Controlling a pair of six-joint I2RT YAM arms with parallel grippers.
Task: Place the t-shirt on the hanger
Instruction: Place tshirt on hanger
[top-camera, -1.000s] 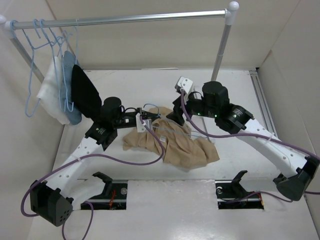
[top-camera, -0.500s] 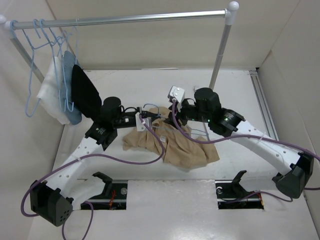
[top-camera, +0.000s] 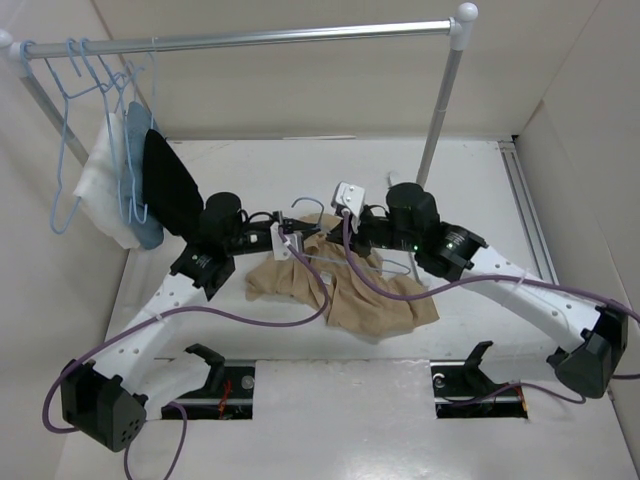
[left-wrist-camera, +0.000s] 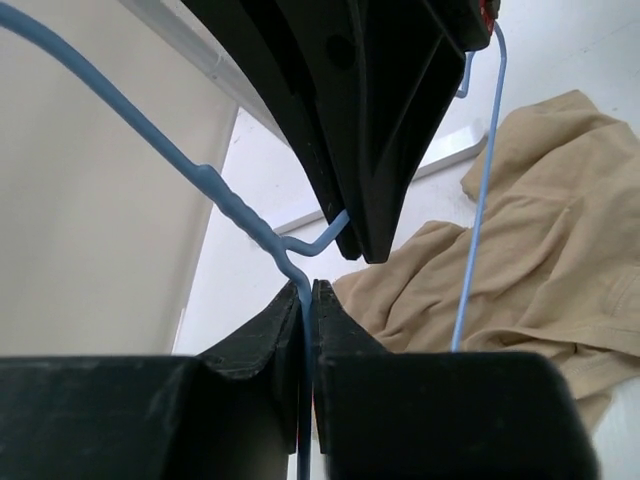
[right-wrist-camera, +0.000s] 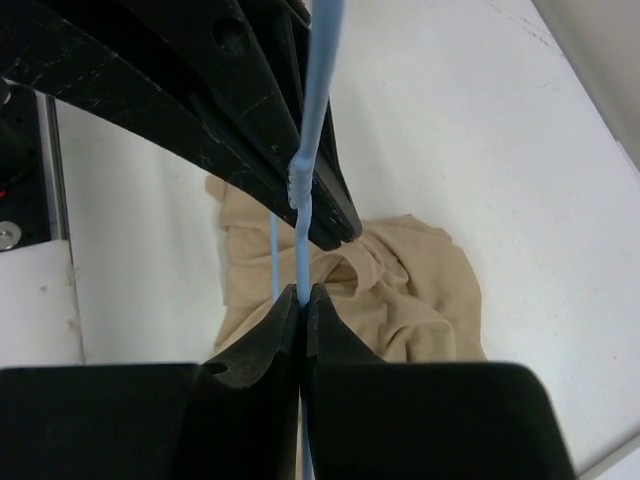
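Fingers first: my left gripper (left-wrist-camera: 306, 291) and right gripper (right-wrist-camera: 302, 293) are both pinched tight on one thin light-blue wire hanger (left-wrist-camera: 228, 205), near its twisted neck. One crumpled, soft tan t-shirt (top-camera: 375, 305) lies on the white table (top-camera: 480, 190) underneath. Back left, the metal rail (top-camera: 300, 38) holds a white cloth (top-camera: 100, 190), a blue cloth (top-camera: 145, 232) and a black garment (top-camera: 170, 190).

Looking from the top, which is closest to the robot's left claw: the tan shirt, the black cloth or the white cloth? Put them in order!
1. T-shirt, lying just to the right of the left gripper.
2. Black garment, hanging behind it, to the left.
3. White cloth, hanging farthest left.
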